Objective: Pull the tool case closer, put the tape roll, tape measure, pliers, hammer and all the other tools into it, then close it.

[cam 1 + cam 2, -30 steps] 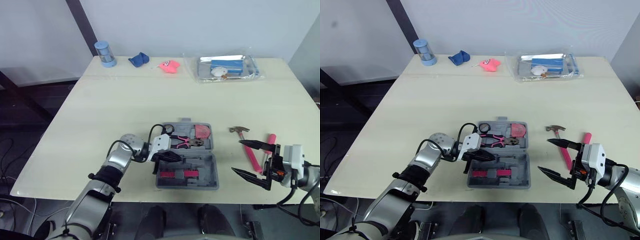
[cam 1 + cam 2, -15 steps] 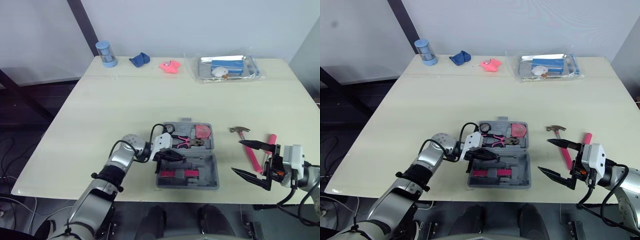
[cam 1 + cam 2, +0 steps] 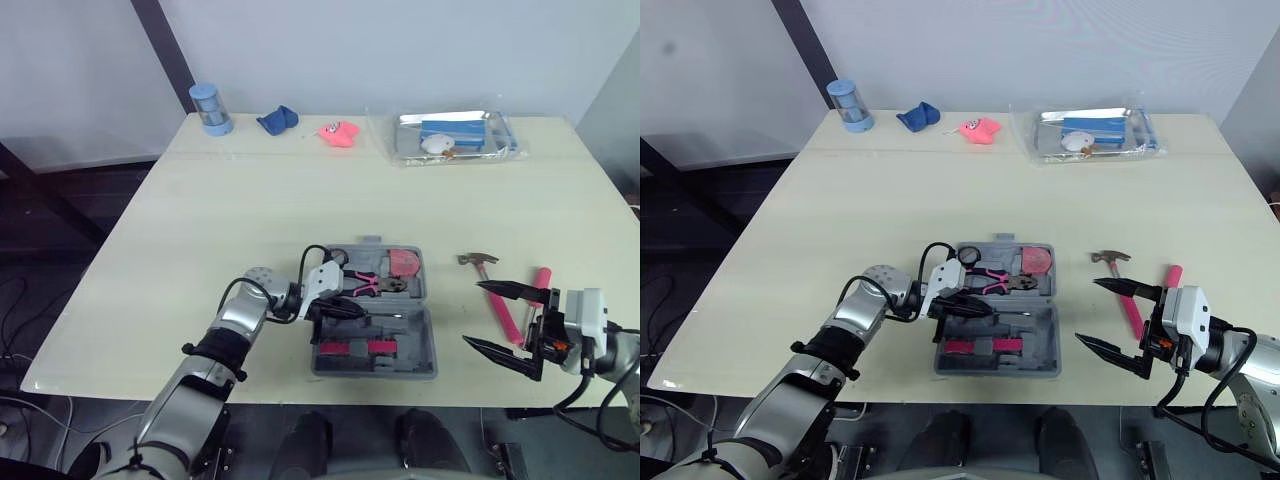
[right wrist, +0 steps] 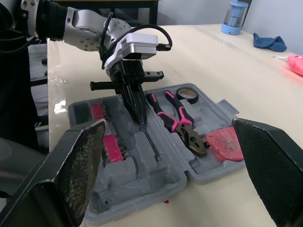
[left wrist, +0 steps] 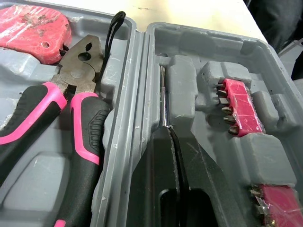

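Note:
The grey tool case (image 3: pixel 425 345) lies open near the table's front edge. Its far half holds pink-handled pliers (image 3: pixel 370 285), a red tape measure (image 3: pixel 404 262) and a black tape roll (image 3: pixel 335 257). Pink bit holders (image 3: pixel 355 348) sit in the near half. My left gripper (image 3: pixel 352 309) is low over the case's left side, shut on a thin screwdriver (image 5: pixel 163 104) that lies along a groove. The hammer (image 3: pixel 492 292) with its pink handle and a second pink-handled tool (image 3: pixel 540 285) lie on the table right of the case. Beside them my right gripper (image 3: pixel 475 315) hangs open, holding nothing.
Along the far edge stand a blue cup (image 3: pixel 210 107), a blue cloth (image 3: pixel 277 119), a pink object (image 3: pixel 338 133) and a clear tray (image 3: pixel 455 135) with blue items. Bare tabletop (image 3: pixel 300 200) stretches between these and the case. The front table edge runs just below the case.
My left gripper has edged slightly to the right over the case, still shut. The right gripper and the tools on the table have not moved.

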Tool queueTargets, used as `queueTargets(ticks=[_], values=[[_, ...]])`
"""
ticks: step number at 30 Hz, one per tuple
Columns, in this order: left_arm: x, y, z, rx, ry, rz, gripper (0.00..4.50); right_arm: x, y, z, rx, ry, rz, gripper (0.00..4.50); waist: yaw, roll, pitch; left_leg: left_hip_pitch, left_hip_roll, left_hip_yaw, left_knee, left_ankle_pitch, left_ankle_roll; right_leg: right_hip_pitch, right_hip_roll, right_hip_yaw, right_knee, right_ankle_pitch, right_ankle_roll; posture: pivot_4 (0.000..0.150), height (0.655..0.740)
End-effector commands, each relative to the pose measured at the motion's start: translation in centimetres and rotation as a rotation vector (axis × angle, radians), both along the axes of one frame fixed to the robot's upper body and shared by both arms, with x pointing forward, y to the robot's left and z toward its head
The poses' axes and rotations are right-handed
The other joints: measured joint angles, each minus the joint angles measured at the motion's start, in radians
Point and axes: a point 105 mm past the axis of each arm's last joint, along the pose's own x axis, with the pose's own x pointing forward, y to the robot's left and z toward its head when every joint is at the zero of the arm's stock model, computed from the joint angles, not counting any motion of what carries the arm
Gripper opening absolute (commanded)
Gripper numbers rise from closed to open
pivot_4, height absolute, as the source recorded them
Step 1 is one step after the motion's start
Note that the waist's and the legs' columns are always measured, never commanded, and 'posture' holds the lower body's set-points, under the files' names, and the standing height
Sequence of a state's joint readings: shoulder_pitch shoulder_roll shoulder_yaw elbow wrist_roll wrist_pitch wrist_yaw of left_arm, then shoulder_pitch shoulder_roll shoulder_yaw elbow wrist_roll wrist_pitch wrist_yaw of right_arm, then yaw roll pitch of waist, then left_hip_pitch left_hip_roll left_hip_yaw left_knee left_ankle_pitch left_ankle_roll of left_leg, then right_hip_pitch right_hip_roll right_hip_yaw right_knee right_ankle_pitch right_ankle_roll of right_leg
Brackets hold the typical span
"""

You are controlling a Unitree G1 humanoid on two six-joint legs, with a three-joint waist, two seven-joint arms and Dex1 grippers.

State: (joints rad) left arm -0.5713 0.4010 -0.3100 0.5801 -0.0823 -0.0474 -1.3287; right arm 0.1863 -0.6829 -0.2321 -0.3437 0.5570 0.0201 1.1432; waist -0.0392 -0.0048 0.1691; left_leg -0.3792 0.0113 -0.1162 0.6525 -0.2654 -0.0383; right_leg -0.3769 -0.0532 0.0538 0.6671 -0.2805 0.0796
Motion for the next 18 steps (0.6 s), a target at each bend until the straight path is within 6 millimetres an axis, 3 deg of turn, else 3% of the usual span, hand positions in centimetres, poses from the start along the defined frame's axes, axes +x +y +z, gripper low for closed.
queueTargets(ticks=[1, 5, 9, 14, 18], values=[[0.3, 0.2, 0.5, -0.05, -0.007, 0.048, 0.05, -0.1, 0.1, 1.2, 0.001, -0.042, 0.005, 4.5, 0.0, 0.0, 0.0, 0.0, 0.0, 0.0, 0.0, 0.0, 0.0, 0.0, 0.0, 0.0, 0.0, 0.0, 0.0, 0.15, 0.74], [0.4, 0.3, 3.0, -0.151, -0.027, 0.076, 0.05, -0.1, -0.2, 1.2, 0.017, -0.036, -0.02, 4.5, 0.0, 0.0, 0.0, 0.0, 0.0, 0.0, 0.0, 0.0, 0.0, 0.0, 0.0, 0.0, 0.0, 0.0, 0.0, 0.15, 0.74], [0.5, 1.5, 6.3, -0.28, -0.094, 0.161, 0.05, 0.0, -1.4, 0.9, 0.058, -0.019, -0.096, 4.5, 0.001, 0.0, 0.0, -0.001, 0.0, -0.001, 0.0, 0.0, 0.0, 0.0, 0.0, 0.0, 0.0, 0.0, 0.0, 0.15, 0.74], [0.0, 4.3, 8.2, -0.336, -0.111, 0.299, 0.05, -0.4, -3.5, -0.2, 0.081, 0.017, -0.194, 4.5, 0.0, 0.0, 0.0, 0.0, 0.0, -0.001, 0.0, 0.0, 0.0, 0.0, 0.0, 0.0, 0.0, 0.0, 0.0, 0.15, 0.74], [-0.5, 7.7, 8.8, -0.354, -0.121, 0.445, 0.05, -0.9, -5.6, -1.4, 0.088, 0.048, -0.297, 4.5, 0.001, 0.0, 0.0, 0.0, 0.0, -0.001, 0.0, 0.0, 0.0, 0.0, 0.0, 0.0, 0.0, 0.0, 0.0, 0.15, 0.74]])
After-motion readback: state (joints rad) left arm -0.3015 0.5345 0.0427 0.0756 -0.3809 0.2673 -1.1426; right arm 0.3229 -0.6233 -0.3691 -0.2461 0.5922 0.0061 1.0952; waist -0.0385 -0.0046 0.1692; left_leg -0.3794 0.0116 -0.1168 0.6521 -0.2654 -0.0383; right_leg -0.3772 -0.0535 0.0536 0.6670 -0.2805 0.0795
